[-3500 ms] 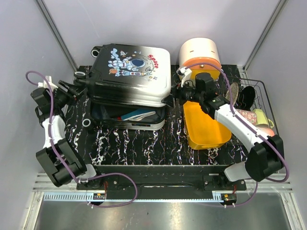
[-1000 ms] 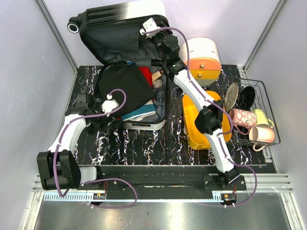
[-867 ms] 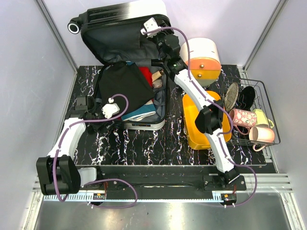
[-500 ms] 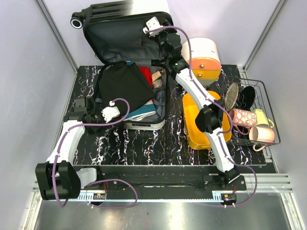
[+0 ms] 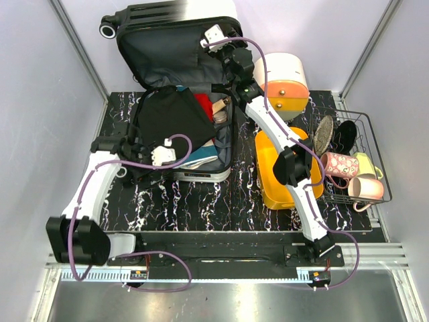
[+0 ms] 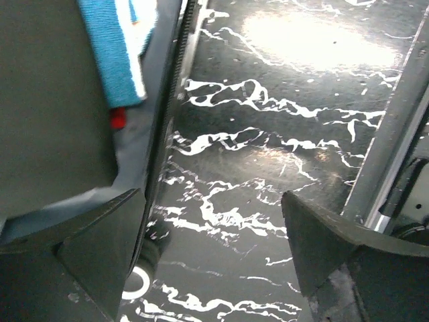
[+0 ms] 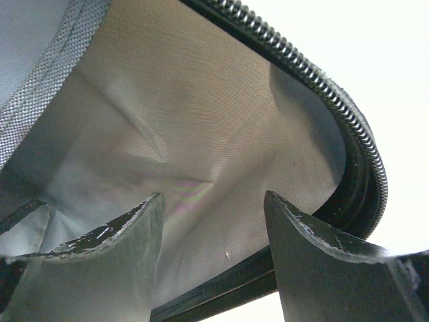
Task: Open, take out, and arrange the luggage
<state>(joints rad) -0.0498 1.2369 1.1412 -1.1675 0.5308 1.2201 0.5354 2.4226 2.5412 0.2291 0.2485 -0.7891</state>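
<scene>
Marbled table (image 5: 201, 194); luggage (image 5: 167, 54) contents perhaps half-covered.

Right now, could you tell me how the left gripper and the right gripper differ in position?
The left gripper sits low over the marbled table, beside the luggage base; the right gripper is up at the rim of the open lid, facing grey lining. Both grippers are open and hold nothing.
</scene>
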